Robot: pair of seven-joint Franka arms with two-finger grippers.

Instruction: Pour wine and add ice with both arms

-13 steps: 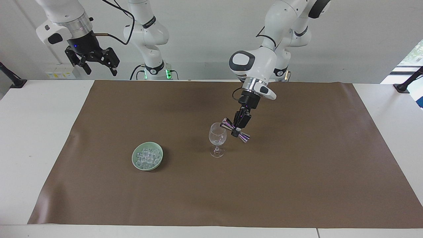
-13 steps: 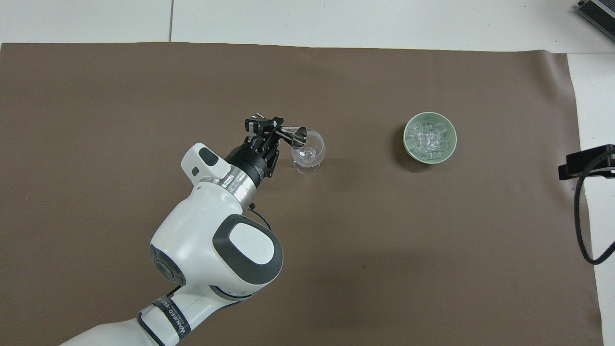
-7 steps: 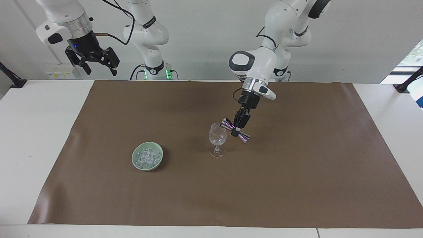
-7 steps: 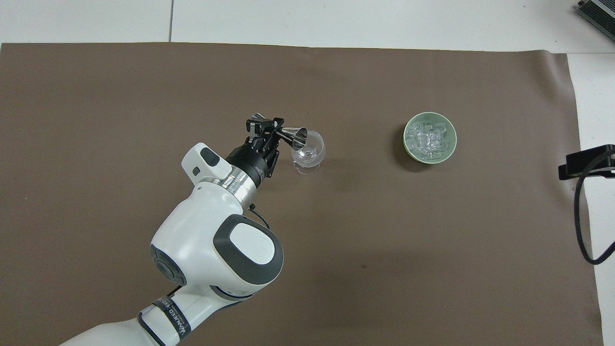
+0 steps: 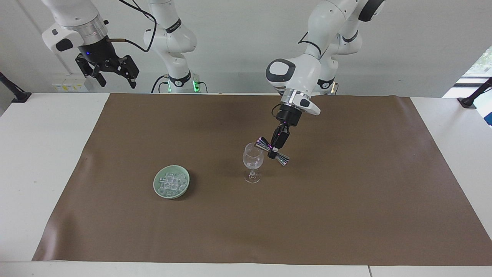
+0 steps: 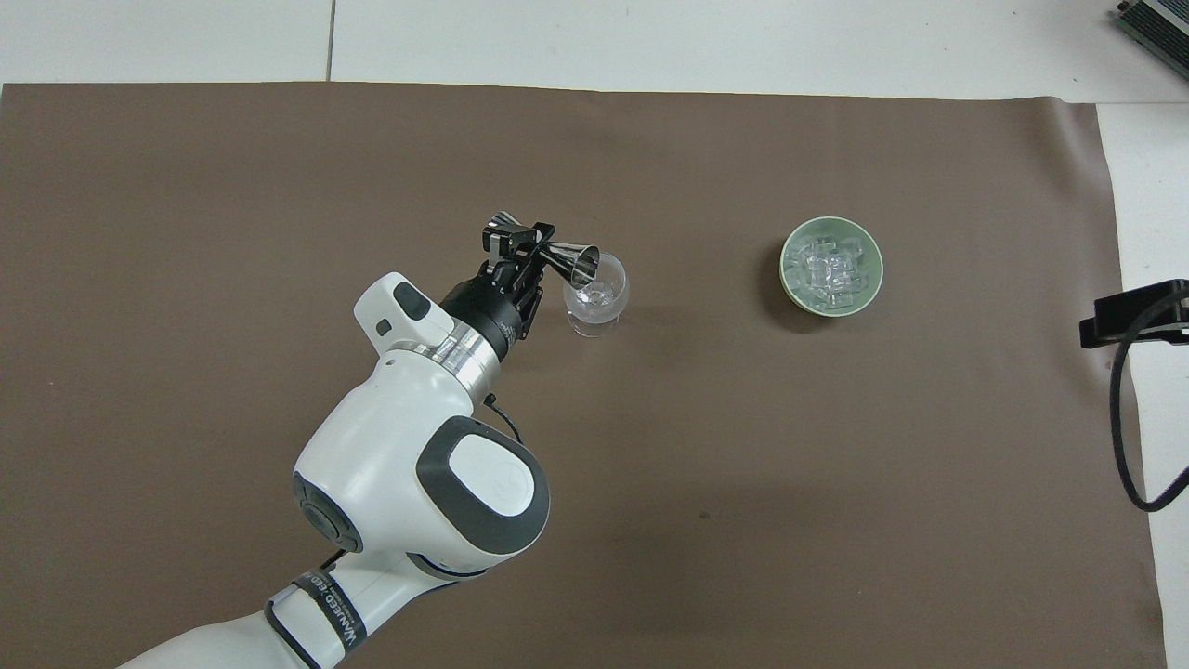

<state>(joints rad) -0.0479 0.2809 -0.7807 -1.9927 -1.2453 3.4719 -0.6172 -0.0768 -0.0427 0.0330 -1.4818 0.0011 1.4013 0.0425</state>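
Observation:
A clear wine glass (image 5: 253,159) (image 6: 595,295) stands upright near the middle of the brown mat. My left gripper (image 5: 273,153) (image 6: 520,240) is shut on the waist of a shiny double-cone jigger (image 5: 265,145) (image 6: 568,259). The jigger is tilted, with one mouth over the glass's rim. Something clear glints low in the glass; I cannot make out any wine. The ice (image 5: 172,182) (image 6: 829,268) is heaped in a pale green bowl (image 5: 155,184) (image 6: 785,269) beside the glass, toward the right arm's end. My right gripper (image 5: 115,78) waits open, high over the table's corner.
The brown mat (image 5: 346,215) (image 6: 232,186) covers most of the white table. Black clamp mounts (image 5: 13,94) stand at the table's corners near the robots. The left arm's white elbow (image 6: 418,483) hangs over the mat.
The left wrist has shifted slightly while the jigger stays tipped at the glass's rim. The right gripper has not moved.

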